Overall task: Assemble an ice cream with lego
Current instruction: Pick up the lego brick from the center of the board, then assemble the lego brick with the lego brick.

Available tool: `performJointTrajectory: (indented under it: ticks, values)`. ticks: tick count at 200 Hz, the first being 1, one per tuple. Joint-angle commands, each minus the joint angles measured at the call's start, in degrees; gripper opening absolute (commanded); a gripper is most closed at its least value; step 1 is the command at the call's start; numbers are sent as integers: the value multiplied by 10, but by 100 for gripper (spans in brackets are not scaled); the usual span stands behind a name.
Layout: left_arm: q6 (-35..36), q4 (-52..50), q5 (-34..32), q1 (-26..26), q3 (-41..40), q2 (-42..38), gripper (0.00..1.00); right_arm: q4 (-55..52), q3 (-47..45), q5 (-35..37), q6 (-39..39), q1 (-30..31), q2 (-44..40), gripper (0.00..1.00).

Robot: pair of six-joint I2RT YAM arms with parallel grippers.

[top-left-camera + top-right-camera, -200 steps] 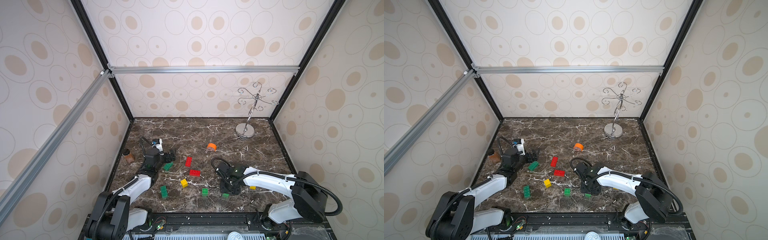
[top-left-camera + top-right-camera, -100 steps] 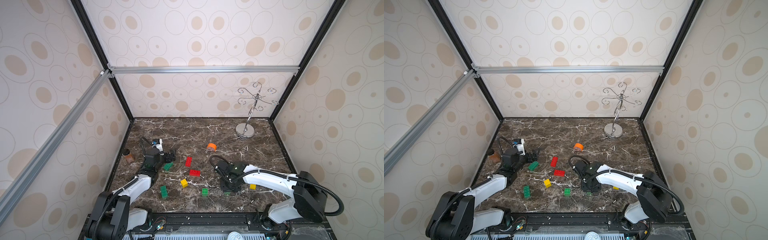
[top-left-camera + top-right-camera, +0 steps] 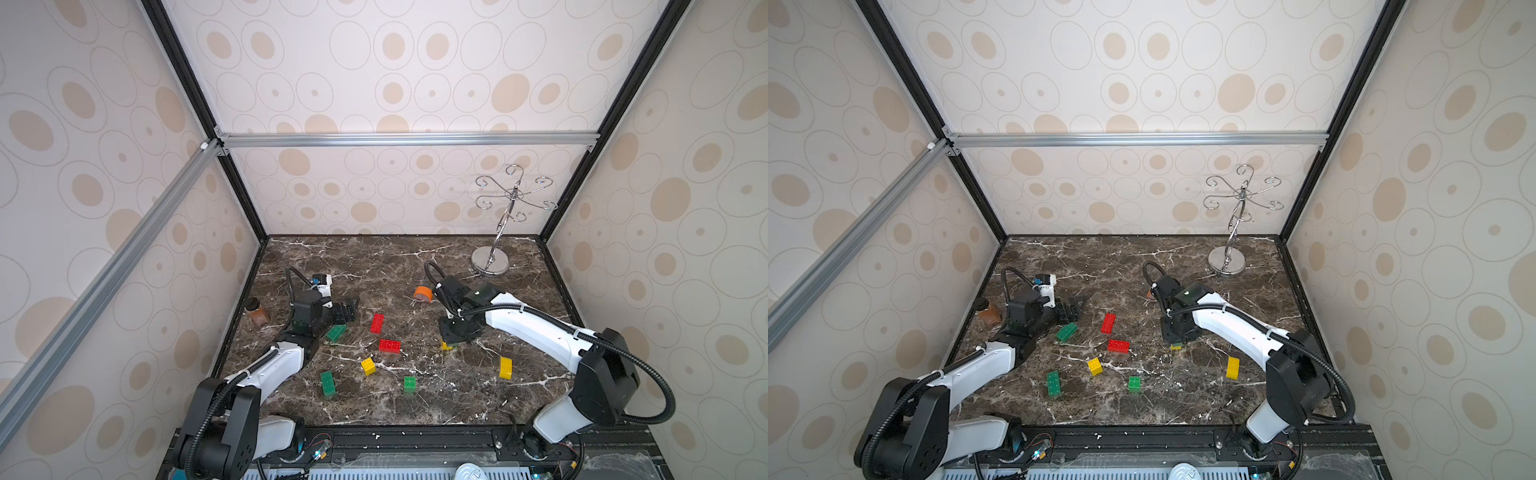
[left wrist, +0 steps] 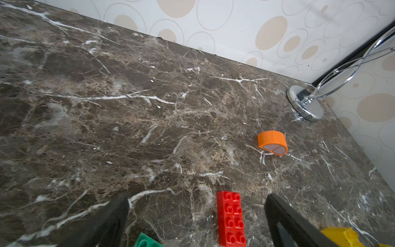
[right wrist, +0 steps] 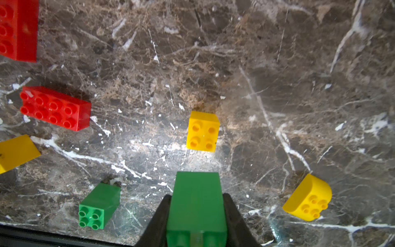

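Grasping a green brick [image 5: 196, 188] between its two fingers, the right pincer [image 5: 197, 198] is clenched on it over the tabletop [image 5: 277, 64]. Just ahead of the pincer tips lies a yellow square brick [image 5: 203, 131], studs up. A yellow dome piece [image 5: 307, 197] and a green square brick [image 5: 99, 206] lie near, one on each side of the pincer. The left pincer [image 4: 196, 198] is released, wide and empty. A red oblong brick [image 4: 230, 218] lies on the tabletop just ahead of it.

Held green brick [image 5: 196, 203] partly off-frame
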Motion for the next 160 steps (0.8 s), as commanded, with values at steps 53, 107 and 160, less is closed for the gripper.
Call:
performJointTrajectory:
  ticks: [53, 107, 160]
  values:
    - [22, -92, 114, -2, 43, 14, 100, -12, 40, -25, -59, -31, 62, 9]
    - [53, -136, 125, -2, 54, 12, 100, -5, 35, -26, -42, -35, 77, 6]
    - [61, -142, 120, -2, 54, 12, 100, 3, 32, -38, -20, -44, 85, 3]
